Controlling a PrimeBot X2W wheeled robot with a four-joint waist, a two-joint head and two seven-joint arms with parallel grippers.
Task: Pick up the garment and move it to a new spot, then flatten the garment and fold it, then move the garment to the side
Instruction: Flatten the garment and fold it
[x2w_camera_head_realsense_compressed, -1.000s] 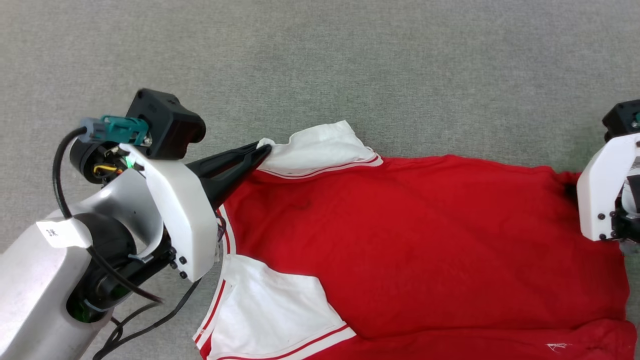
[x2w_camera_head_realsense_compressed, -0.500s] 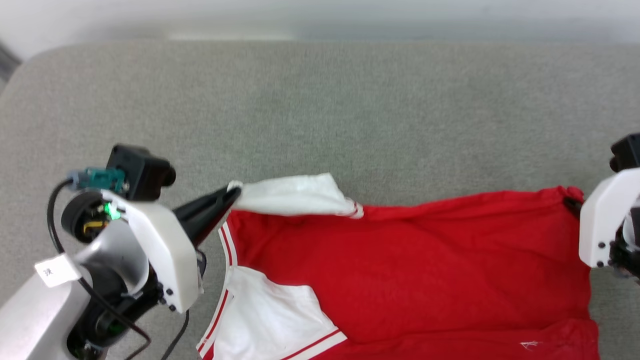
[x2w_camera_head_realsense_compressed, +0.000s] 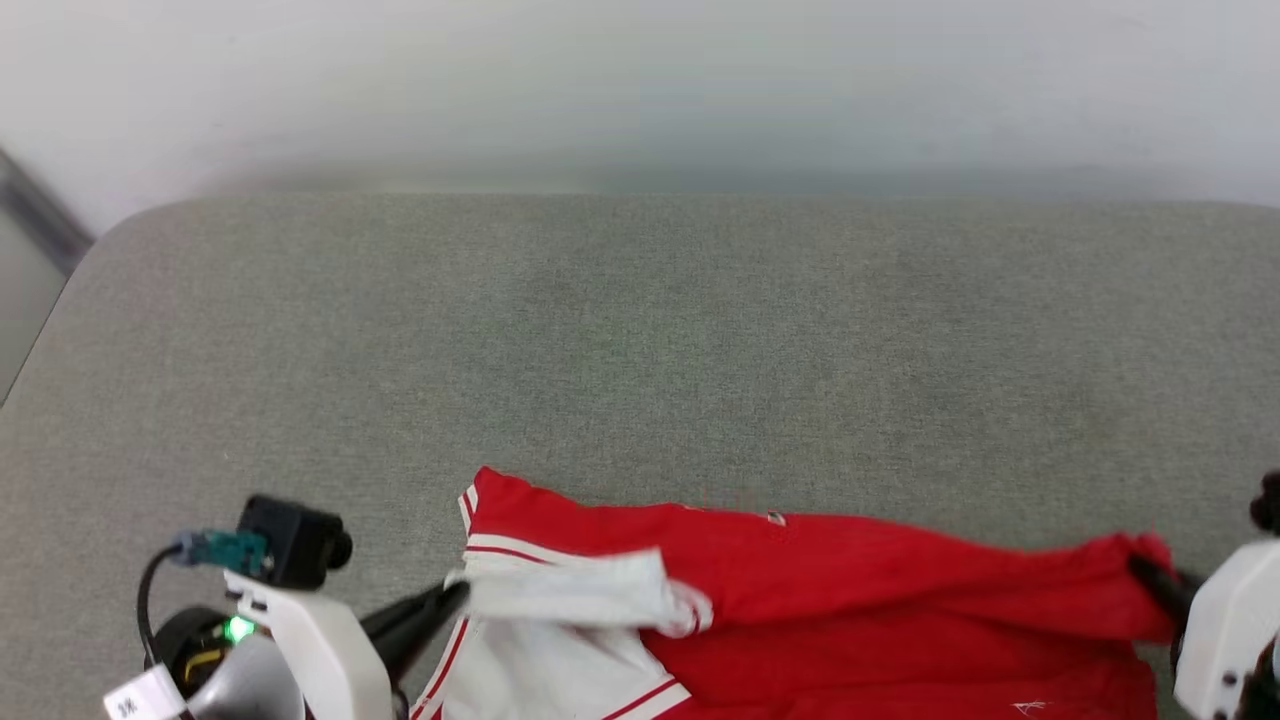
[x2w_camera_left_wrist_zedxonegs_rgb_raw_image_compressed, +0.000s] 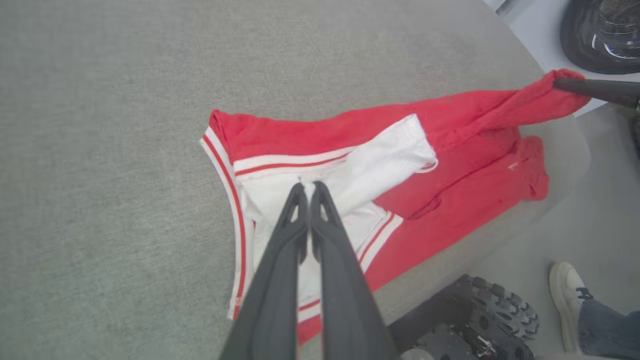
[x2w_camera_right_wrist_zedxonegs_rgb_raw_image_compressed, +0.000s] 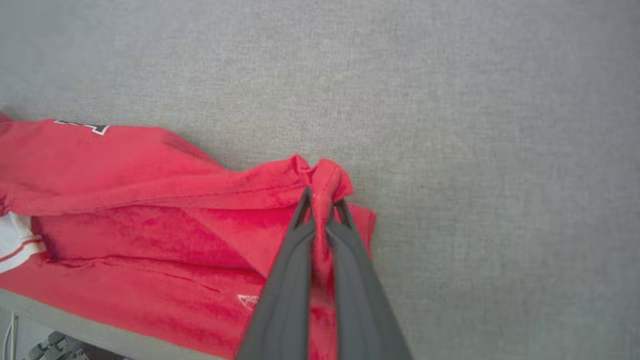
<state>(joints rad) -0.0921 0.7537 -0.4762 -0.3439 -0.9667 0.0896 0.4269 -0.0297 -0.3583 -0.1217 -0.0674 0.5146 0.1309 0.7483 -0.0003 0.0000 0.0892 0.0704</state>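
The garment (x2w_camera_head_realsense_compressed: 880, 590), a red jersey with white sleeves and red-and-white trim, lies along the near edge of the grey cushioned table (x2w_camera_head_realsense_compressed: 640, 340). My left gripper (x2w_camera_head_realsense_compressed: 455, 592) is shut on the tip of a white sleeve (x2w_camera_head_realsense_compressed: 580, 590) and holds it lifted over the shirt; the left wrist view shows the closed fingers pinching the sleeve (x2w_camera_left_wrist_zedxonegs_rgb_raw_image_compressed: 380, 160) at the gripper (x2w_camera_left_wrist_zedxonegs_rgb_raw_image_compressed: 307, 186). At the far right my right gripper (x2w_camera_head_realsense_compressed: 1140, 567) is shut on a bunched red hem corner. In the right wrist view the red cloth (x2w_camera_right_wrist_zedxonegs_rgb_raw_image_compressed: 150, 200) is pulled up between the fingers of that gripper (x2w_camera_right_wrist_zedxonegs_rgb_raw_image_compressed: 322, 197).
The grey table's far half is bare up to a pale wall (x2w_camera_head_realsense_compressed: 640, 80). Its rounded left corner (x2w_camera_head_realsense_compressed: 110, 225) shows. In the left wrist view the robot's wheeled base (x2w_camera_left_wrist_zedxonegs_rgb_raw_image_compressed: 480, 310) and a person's white shoe (x2w_camera_left_wrist_zedxonegs_rgb_raw_image_compressed: 567, 290) stand on the floor past the near edge.
The head camera has tilted up, bringing the wall into view. Both grippers have lifted the far edge toward the near side, so the garment now lies doubled over. The right gripper closed on the hem.
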